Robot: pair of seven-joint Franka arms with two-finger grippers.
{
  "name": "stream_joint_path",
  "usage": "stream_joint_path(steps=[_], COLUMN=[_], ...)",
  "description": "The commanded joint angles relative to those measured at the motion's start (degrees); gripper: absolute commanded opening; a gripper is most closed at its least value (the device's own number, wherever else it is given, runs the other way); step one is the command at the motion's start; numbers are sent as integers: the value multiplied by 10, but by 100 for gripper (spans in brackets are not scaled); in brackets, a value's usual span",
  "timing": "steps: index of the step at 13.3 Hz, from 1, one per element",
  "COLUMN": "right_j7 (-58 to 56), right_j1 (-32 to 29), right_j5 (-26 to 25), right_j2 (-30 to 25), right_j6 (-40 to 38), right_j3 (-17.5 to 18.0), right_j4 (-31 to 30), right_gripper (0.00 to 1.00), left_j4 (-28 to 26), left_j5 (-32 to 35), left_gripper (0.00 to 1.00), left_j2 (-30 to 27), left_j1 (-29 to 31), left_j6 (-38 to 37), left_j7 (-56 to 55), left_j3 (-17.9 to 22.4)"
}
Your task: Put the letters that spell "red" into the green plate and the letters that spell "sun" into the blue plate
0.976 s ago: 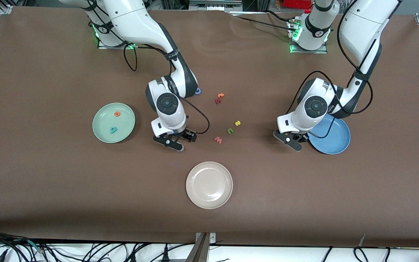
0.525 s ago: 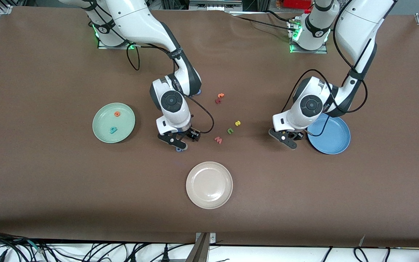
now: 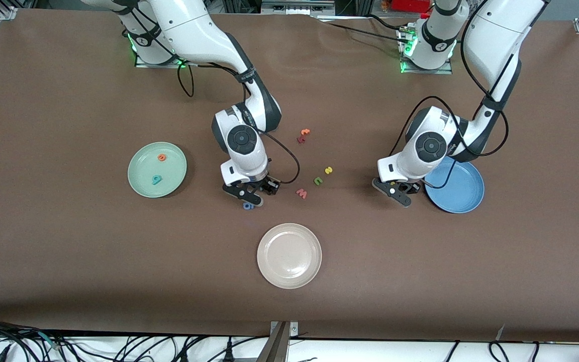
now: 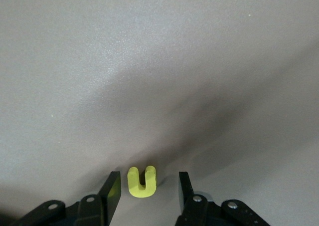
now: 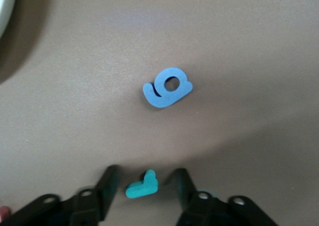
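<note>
The green plate [image 3: 143, 182] holds an orange "e" [image 3: 161, 157] and a teal "d" [image 3: 156, 179]. My right gripper [image 3: 250, 197] is down at the table between that plate and the loose letters. It is open, with the small teal "r" [image 5: 142, 186] lying between its fingers and a gap on each side. My left gripper [image 3: 401, 196] is low beside the blue plate [image 3: 463, 193], open around a yellow "u" [image 4: 142, 182] on the table. A yellow "s" [image 3: 328, 170] and a green "n" [image 3: 318, 180] lie mid-table.
A blue "g" [image 5: 168, 88] lies just off the right gripper's fingertips. A pink "w" [image 3: 301, 193], an orange "t" [image 3: 305, 132] and a dark red letter [image 3: 300, 140] lie mid-table. The cream plate [image 3: 289, 255] sits nearest the front camera.
The right gripper moved toward the loose letters and its fingers narrowed around the teal "r". The left gripper shifted slightly away from the blue plate, then held still.
</note>
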Motion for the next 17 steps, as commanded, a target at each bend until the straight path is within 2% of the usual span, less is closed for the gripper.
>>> stream_joint_path(steps=[1, 4, 5, 7, 11, 14, 17], right_j7=[3, 0, -1, -2, -23, -25, -25], right_j1=[4, 8, 8, 8, 5, 5, 6], right_j5=[3, 2, 2, 2, -2, -2, -2], right_j2=[14, 13, 13, 12, -1, -3, -5], right_j6=[4, 4, 4, 3, -5, -15, -15], right_j3=[-3, -3, -3, -3, -7, -10, -11], right_j4=[15, 15, 15, 15, 15, 15, 15], right_gripper=[31, 15, 14, 13, 13, 13, 9], left_j4=[-2, -3, -3, -3, -2, 4, 27], left_j5=[-3, -3, -3, -2, -4, -4, -10], left_gripper=[55, 51, 46, 29, 13, 12, 11], left_j2=[-1, 5, 7, 7, 5, -19, -49], left_j1=[0, 0, 0, 0, 5, 11, 49], left_j6=[0, 14, 15, 15, 14, -5, -69], left_j7=[7, 7, 7, 7, 39, 56, 138], left_j3=[4, 4, 4, 4, 7, 12, 16])
